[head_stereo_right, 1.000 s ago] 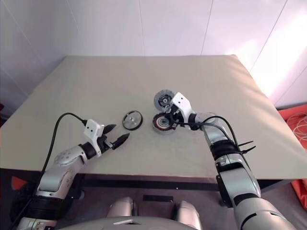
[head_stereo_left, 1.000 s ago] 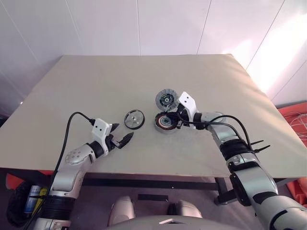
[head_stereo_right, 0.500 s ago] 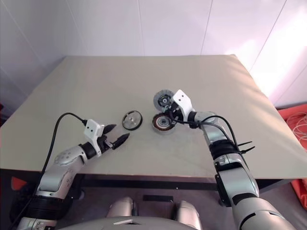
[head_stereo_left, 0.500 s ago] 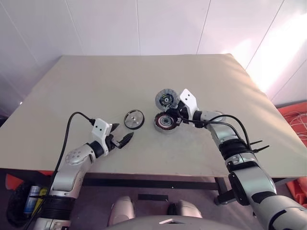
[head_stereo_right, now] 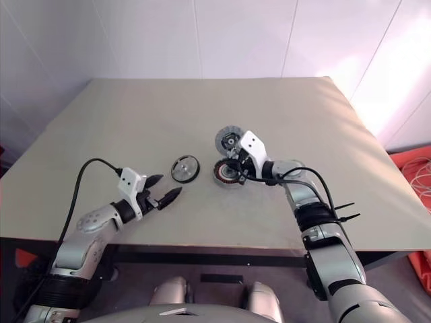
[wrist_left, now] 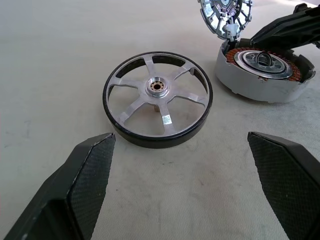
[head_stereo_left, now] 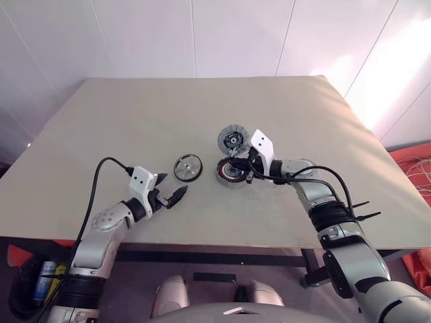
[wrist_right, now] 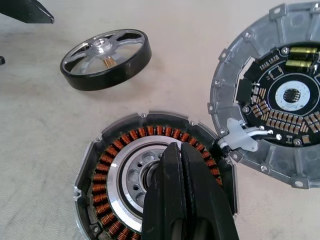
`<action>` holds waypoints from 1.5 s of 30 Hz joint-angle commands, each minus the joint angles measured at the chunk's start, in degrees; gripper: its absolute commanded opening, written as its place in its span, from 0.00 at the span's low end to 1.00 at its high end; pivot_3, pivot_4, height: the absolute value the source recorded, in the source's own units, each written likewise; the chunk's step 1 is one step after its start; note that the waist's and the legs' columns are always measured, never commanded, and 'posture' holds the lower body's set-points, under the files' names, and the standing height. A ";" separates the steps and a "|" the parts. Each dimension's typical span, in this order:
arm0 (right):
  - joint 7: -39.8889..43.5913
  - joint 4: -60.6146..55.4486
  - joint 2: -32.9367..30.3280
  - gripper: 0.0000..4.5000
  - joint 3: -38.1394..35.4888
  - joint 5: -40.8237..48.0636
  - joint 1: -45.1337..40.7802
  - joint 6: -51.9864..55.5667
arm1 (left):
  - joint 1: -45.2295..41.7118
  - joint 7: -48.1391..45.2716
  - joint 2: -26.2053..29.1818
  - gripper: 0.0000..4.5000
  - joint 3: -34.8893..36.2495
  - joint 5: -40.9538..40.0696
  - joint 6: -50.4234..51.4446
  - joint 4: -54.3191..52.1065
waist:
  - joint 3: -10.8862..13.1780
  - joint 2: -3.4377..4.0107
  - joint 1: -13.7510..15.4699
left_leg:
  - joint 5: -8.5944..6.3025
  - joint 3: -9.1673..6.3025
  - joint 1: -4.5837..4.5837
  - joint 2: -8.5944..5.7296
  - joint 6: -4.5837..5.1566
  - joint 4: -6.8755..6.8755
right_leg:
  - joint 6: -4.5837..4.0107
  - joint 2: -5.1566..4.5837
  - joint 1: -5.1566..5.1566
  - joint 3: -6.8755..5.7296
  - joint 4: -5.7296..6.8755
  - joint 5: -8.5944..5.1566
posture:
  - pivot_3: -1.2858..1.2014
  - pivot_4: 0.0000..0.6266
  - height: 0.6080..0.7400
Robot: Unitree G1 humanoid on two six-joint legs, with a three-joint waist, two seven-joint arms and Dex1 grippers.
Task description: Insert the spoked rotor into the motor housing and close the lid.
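Head views: beige table [head_stereo_left: 135, 128] carries three parts. The spoked rotor [head_stereo_left: 188, 167] lies flat just ahead of the left gripper [head_stereo_left: 174, 193], whose jaws stand wide apart and hold nothing. The motor housing [head_stereo_left: 231, 172] sits beside the rotor, on the side away from the left gripper. The right gripper [head_stereo_left: 241, 169] comes in over the housing's rim from its right side, jaws pressed together, tips above the cup. The lid [head_stereo_left: 233, 140] stands hinged open, tilted up behind the housing, just beyond the right gripper's tips.

Left wrist view: rotor [wrist_left: 158, 98] centred ahead of the two open fingers [wrist_left: 87, 175], not touching either; black rim, six silvery spokes, small brass-toned hub. Bare table between fingers and rotor. Housing [wrist_left: 263, 73] lies beyond and to one side, right gripper's dark finger across its rim.

Right wrist view: closed fingers [wrist_right: 185, 195] overlap the housing's silvery centre [wrist_right: 131, 172]; contact cannot be told. Copper windings ring the cup. Lid [wrist_right: 280, 97] open beside it, joined at the edge, showing a dark circuit face. Rotor [wrist_right: 106, 58] well clear beyond.
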 commanded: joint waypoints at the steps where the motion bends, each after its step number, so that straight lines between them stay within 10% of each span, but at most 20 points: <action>1: -0.94 2.36 0.31 0.01 0.03 -0.69 -1.76 -2.08 | -0.97 -0.33 0.42 1.00 0.84 0.14 -1.13 -0.75 | 0.00 0.00 -0.01 | 0.00 0.00 -0.01 0.00 0.00 0.00 | 0.00 0.00 -0.01 0.00 0.00 0.00 | 0.52 0.00 1.00; 45: -2.41 -0.65 -0.43 0.01 -2.60 1.20 -3.06 -2.24 | -4.11 12.56 -1.98 1.00 5.85 -0.18 8.55 -1.15 | 0.00 -0.01 -0.02 | 0.00 0.04 -0.02 -0.01 0.00 -0.01 | -0.16 0.01 -0.04 0.04 0.01 0.09 | 0.52 0.00 1.00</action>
